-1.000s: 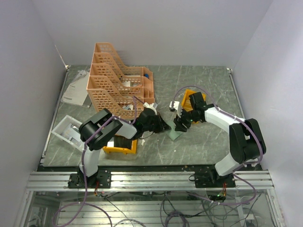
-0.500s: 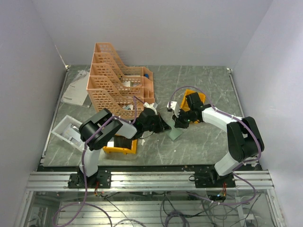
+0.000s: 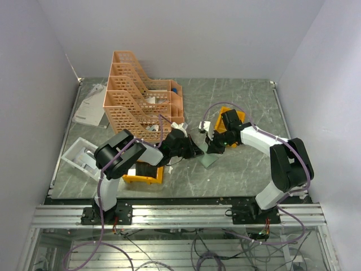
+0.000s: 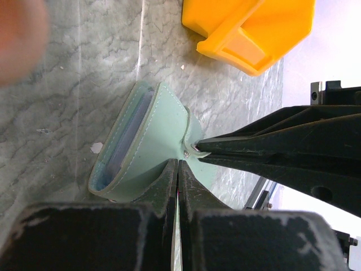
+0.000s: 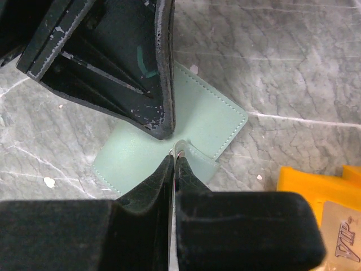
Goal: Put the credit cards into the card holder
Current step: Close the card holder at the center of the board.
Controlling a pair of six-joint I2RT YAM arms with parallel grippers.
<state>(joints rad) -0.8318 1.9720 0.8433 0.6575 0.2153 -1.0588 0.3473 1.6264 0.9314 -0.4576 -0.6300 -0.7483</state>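
We find the card holder (image 5: 208, 121) on the bench (image 5: 282, 68), between the 2 arms near the middle. The left claw (image 4: 177, 165) is pinched shut on the edge of 1 flap, with a thin green line of material showing between its fingers. The right claw (image 5: 174, 158) is closed on the small snap tab (image 5: 181, 149), right at the metal stud.

In the left wrist view the folded end gapes and shows a bluish lining. We cannot tell whether any card sits inside.

1 tan credit card (image 5: 341, 243) lettered VIP lies in the orange bin (image 5: 299, 180) just beside.

We judge the holder light, soft and floppy. It will bend rather than resist, so the stitched edges give the best hold. The tab is small and may slip out of the grip under a hard pull. The card looks stiff, thin and slick, so it is best taken by an edge.
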